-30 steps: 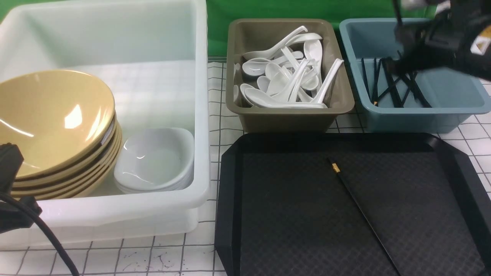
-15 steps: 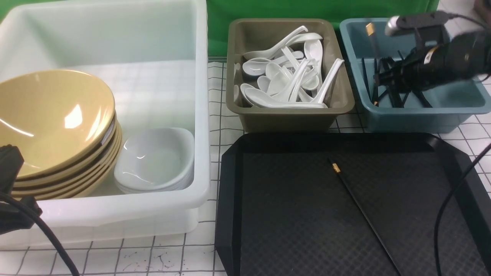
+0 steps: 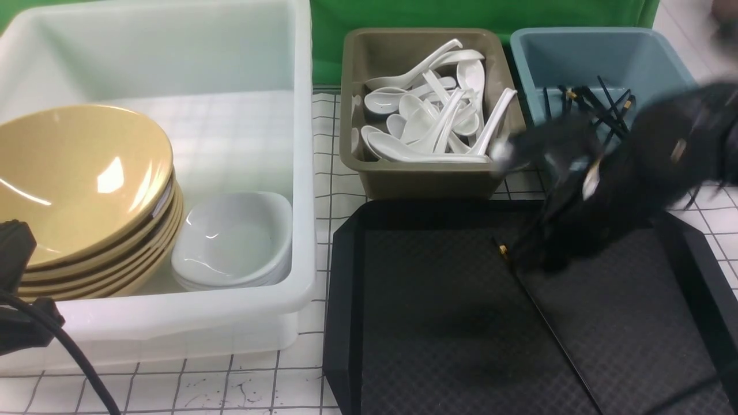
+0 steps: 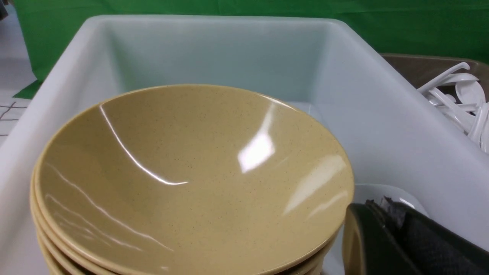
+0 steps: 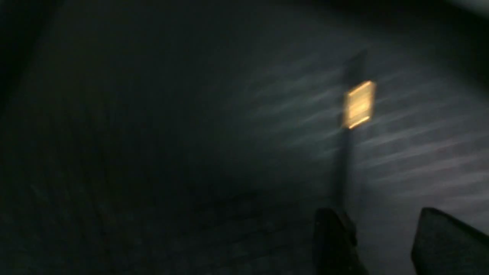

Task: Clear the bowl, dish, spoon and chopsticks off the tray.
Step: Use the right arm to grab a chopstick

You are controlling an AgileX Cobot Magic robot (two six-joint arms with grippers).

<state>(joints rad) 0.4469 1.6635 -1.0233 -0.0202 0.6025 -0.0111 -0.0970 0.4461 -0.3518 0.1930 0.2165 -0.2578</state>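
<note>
Moved since the earlier frame: right arm [image 3: 651,167], formerly over the blue bin [image 3: 576,40], now low over the far right part of the tray [image 3: 415,334] and blurred by motion. The chopstick it held then now lies in the blue bin. Everything else is in its earlier place.

Item 1, right gripper [image 5: 384,244]: jaws stand well apart. In the right wrist view, one fingertip [image 5: 332,240] meets the line of the chopstick's shaft; contact cannot be told through the blur.

Item 2, chopstick [image 3: 548,328]: one, black, lying flat on the tray. Its gold-banded end points to the tray's far edge, about midway along it. The shaft slants toward the near edge, a little to the right. The gripper's blur sits just beside the banded end.

Item 3, blue bin: on the desk beyond the tray's far right corner, holding a loose crossed heap of black chopsticks [image 3: 599,101].

Item 4, olive bin [image 3: 426,178]: on the desk beyond the tray's far edge, just left of the blue bin, piled with white spoons [image 3: 426,115].

Item 5, white tub [image 3: 302,173]: on the desk's left side, beside the tray's left edge. It holds a stack of yellow bowls [image 3: 81,173] in its near left corner and a stack of white dishes [image 3: 236,242] in its near right corner, touching the bowls.

Item 6, left gripper [image 4: 389,236]: closed, empty, at the tub's near edge by the bowls.
</note>
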